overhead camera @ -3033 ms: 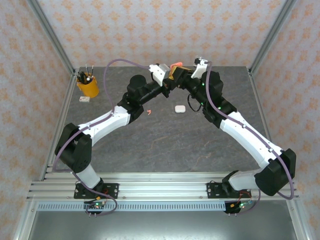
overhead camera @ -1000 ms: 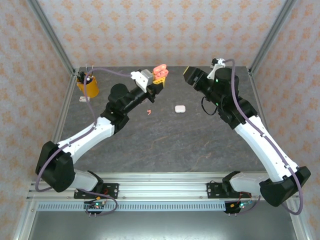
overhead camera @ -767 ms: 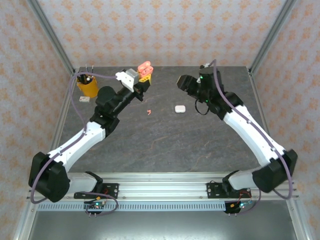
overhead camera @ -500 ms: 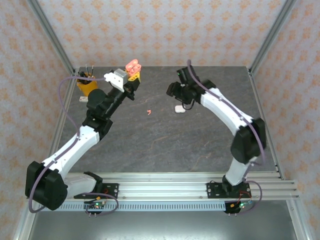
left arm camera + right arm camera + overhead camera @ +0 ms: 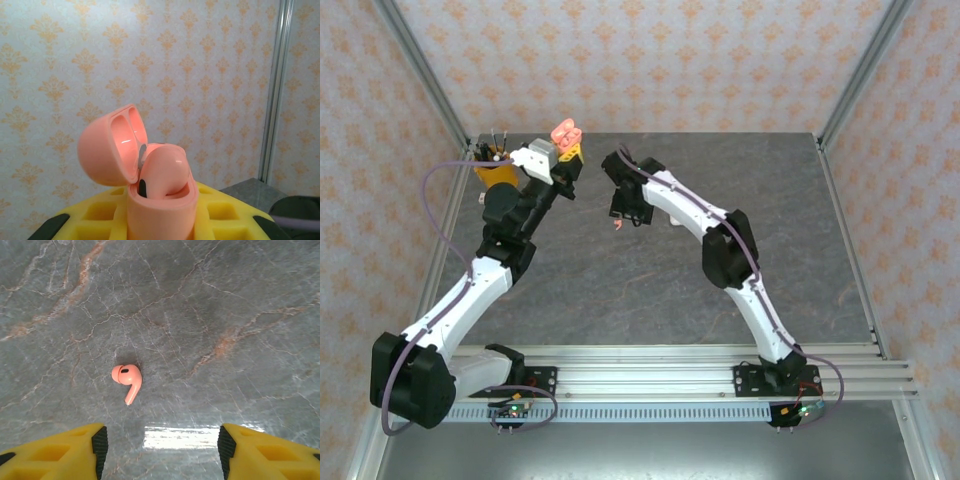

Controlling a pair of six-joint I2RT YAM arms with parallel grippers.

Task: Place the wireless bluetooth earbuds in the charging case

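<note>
Two jobs, one per arm. The left fingers (image 5: 573, 153) are clamped narrow on the pink case (image 5: 150, 200) and hold it off the desk at the upper left of the top view. Its lid is tipped back and its mouth faces up, presumably so it is steady and open to receive. One earbud (image 5: 162, 172) looks seated inside, though this is not certain.

The right fingers (image 5: 60, 452) are part-open, pointed down and holding nothing. They sit at the bottom corners of the wrist frame over bare desk (image 5: 240, 300). A loose pink earbud (image 5: 127, 380) lies flat left of centre, just above them, with its stem toward the bottom edge, untouched.

Judgement: the right arm is lining up a pick of this bud. Risk: the bud is small and low, and may skid when pinched.
</note>
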